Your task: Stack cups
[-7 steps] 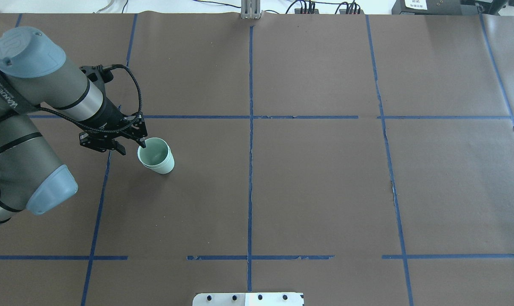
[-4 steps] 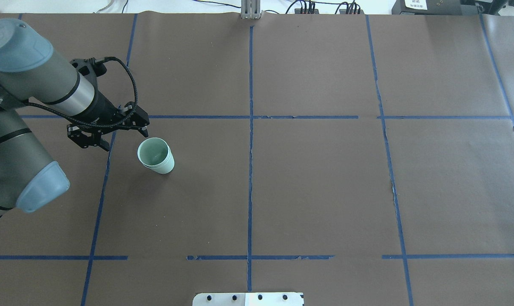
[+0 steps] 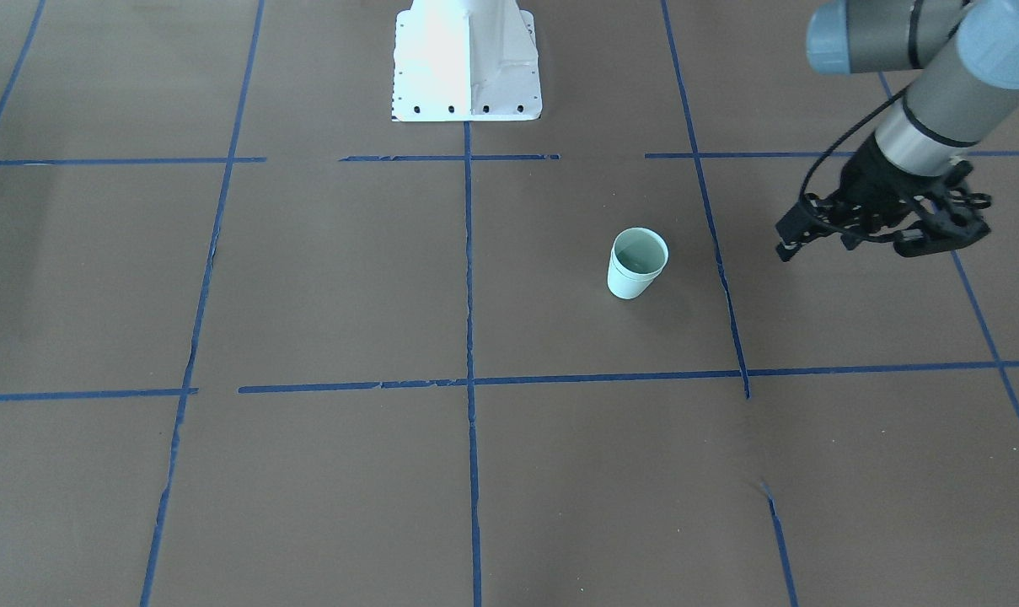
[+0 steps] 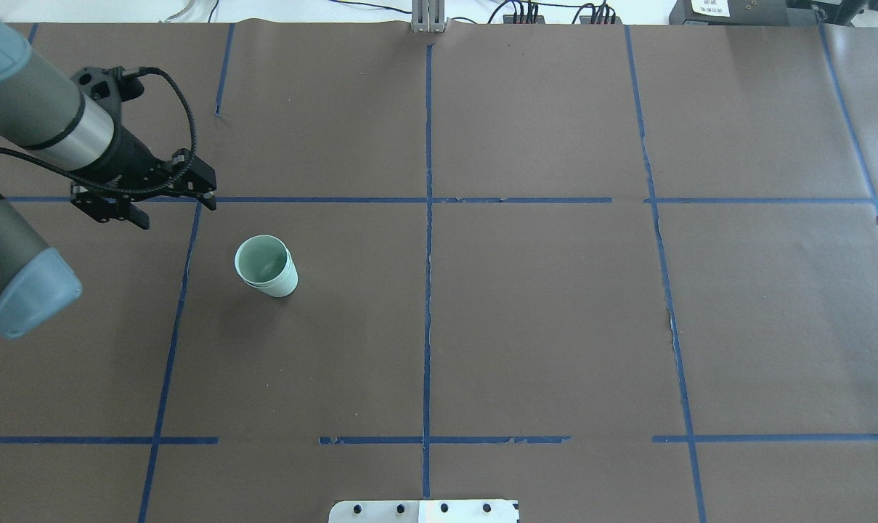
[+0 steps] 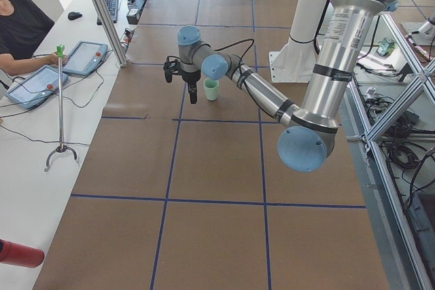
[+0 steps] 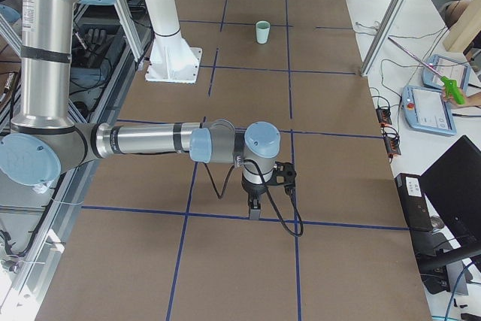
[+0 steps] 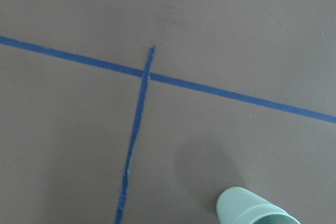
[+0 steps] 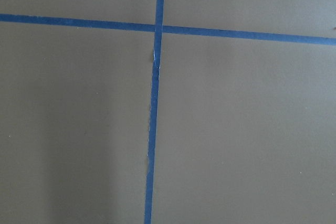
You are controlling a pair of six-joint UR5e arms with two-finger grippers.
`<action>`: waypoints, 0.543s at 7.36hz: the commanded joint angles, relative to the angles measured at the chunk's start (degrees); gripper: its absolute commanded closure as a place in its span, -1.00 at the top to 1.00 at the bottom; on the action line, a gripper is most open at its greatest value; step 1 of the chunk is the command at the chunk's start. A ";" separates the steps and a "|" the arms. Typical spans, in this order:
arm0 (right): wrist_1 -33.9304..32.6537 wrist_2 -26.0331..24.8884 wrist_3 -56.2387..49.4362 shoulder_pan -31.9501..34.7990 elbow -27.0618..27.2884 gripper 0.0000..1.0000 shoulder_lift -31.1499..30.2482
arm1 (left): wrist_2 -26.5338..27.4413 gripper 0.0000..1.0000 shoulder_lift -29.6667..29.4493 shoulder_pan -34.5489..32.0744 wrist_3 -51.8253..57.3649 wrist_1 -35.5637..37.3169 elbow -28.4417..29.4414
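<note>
In the front-facing view, the cups (image 3: 637, 263) stand nested one inside the other, upright on the brown-papered table (image 3: 307, 278). They are just view-left of a blue tape line (image 3: 711, 219). The left claw (image 3: 850, 244) hangs on the other side of that line, well apart from the stack. Its fingers are spread wide and hold nothing. The white robot base (image 3: 467, 59) sits at the top edge.

From overhead, the stack is in the table's left half. The left claw is farther back and to the left of it, over a tape crossing. Cables (image 4: 555, 13) run along the far edge.

The exterior left view shows the left arm (image 5: 319, 100) reaching across to the far squares. An operator (image 5: 20, 32) sits at a side bench with two tablets (image 5: 85, 56). A thin stand (image 5: 60, 100) and a red cylinder (image 5: 17, 252) are nearer the camera.

In the exterior right view, the right arm (image 6: 143, 140) lies low over the near squares. The right claw (image 6: 254, 212) points down at a tape line; whether it is apart or together cannot be told. The cups are far off. A monitor (image 6: 458, 186) stands at the side.

The left wrist view catches the stack at its bottom edge, near a tape crossing. The right wrist view shows only paper and crossed tape.
</note>
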 commanded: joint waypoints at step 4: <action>-0.07 0.00 0.00 0.00 0.00 1.00 0.00 | -0.28 1.00 7.45 -20.77 44.68 -0.51 15.05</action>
